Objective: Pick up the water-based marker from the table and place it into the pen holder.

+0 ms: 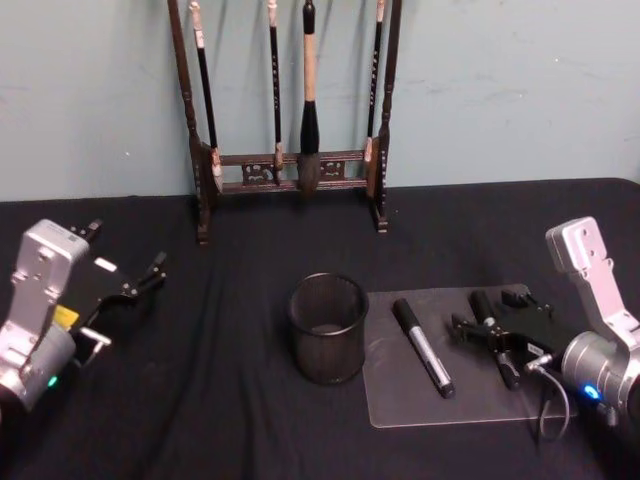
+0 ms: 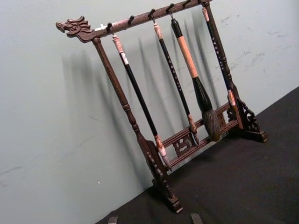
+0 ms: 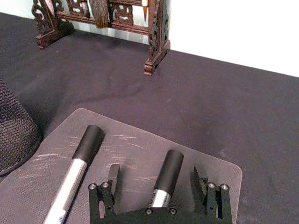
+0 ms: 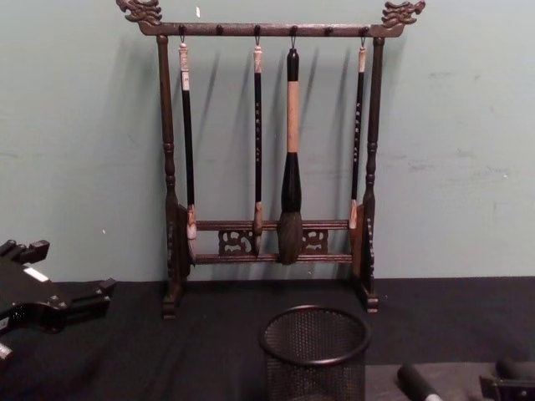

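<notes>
Two black-capped water-based markers lie on a translucent mat. One marker lies free near the pen holder. The other marker lies between the fingers of my right gripper, which is open and low over the mat, a finger on each side with gaps. The pen holder, a round black mesh cup, stands just left of the mat. My left gripper is open at the table's left, away from the markers.
A tall dark wooden brush rack with several hanging brushes stands at the back against the wall. A black cloth covers the table.
</notes>
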Robot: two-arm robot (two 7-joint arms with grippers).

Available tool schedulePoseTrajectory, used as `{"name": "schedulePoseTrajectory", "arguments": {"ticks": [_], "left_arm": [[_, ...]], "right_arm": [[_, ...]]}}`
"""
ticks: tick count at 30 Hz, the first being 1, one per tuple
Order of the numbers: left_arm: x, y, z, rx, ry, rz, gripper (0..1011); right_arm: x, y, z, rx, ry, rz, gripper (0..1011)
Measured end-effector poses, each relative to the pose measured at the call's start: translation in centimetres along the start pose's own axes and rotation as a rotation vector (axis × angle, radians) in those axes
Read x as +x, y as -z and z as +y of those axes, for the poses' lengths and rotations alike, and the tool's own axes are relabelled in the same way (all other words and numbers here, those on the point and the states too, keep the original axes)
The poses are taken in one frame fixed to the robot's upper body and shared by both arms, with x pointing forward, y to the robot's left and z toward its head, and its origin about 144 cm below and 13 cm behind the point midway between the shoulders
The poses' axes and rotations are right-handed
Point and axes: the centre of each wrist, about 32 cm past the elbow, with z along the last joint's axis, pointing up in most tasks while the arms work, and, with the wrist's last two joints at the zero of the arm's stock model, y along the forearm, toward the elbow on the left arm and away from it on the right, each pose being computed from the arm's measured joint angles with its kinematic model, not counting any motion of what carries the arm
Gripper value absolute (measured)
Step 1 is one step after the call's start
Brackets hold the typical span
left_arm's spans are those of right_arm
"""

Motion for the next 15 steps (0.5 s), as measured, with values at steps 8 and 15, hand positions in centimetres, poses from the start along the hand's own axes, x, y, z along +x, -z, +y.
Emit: {"name": "schedulePoseTrajectory", "arguments": {"ticks": [8, 15], "left_arm": [[0.00, 0.00, 0.00, 0.000, 0.000, 0.000, 1009], [0.00, 0.00, 0.00, 0.000, 0.000, 0.000, 1009]], "right_arm": [[-0.02, 0.13, 0.14, -0.012, -0.002, -0.004, 1002], [-0.06, 0.22, 0.30, -0.025, -0.006, -0.012, 1002]]}}
